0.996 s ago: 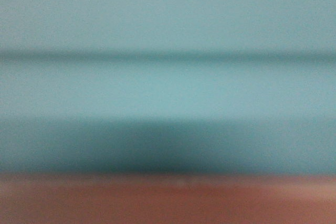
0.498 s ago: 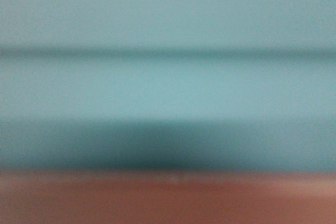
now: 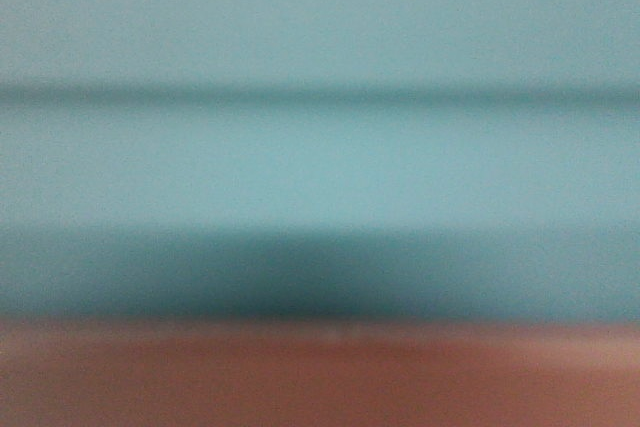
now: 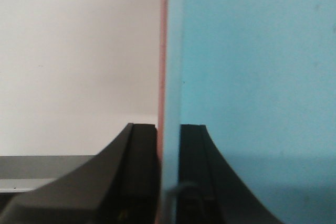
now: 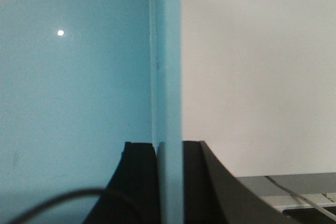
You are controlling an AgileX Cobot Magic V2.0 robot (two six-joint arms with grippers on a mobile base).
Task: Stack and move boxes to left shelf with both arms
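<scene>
The light blue box (image 3: 320, 167) fills the front view, blurred and very close, with the salmon pink box (image 3: 320, 377) as a band beneath it. In the left wrist view my left gripper (image 4: 168, 127) is shut on two walls pressed together, a thin pink wall (image 4: 163, 51) outside the blue box (image 4: 252, 77). My right gripper (image 5: 169, 144) is shut on the opposite blue wall (image 5: 167, 51), with the blue box's inside (image 5: 79, 87) to its left. The left shelf is out of view.
A plain white surface (image 4: 79, 51) lies behind the left gripper and another (image 5: 257, 66) behind the right one. Grey flat surfaces show low in both wrist views (image 4: 42, 166) (image 5: 294, 187), the right one with a thin cable on it.
In the front view the pink band's top edge has crept slightly upward. The dark line across the blue has too.
</scene>
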